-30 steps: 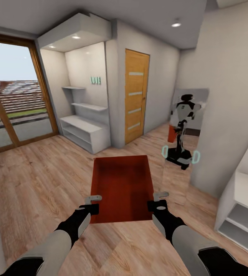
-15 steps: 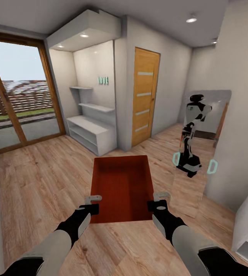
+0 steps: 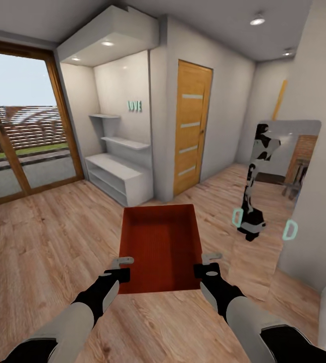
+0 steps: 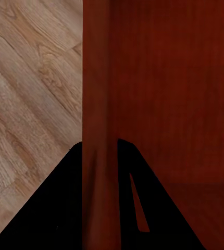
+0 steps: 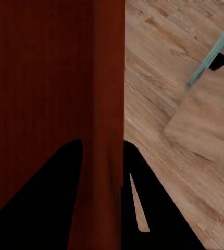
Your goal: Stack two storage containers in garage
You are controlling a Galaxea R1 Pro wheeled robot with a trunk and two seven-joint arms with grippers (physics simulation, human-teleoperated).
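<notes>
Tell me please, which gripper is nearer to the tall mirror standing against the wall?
Right. The right gripper clamps the red container's wall on the mirror's side; the left gripper clamps the opposite wall, farther away.

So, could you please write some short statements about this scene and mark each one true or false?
1. The red-orange rectangular storage container is held by both grippers, the left gripper on one side wall and the right gripper on the other. True.
2. The container is full of small items. False: its inside looks empty.
3. The floor below is dark grey concrete. False: it is a light wood-plank floor.
4. An orange-wood door stands ahead, shut. True.
5. A tall wall mirror reflects the robot. True.
6. A second container is stacked inside the first. False: just one shows here.
</notes>
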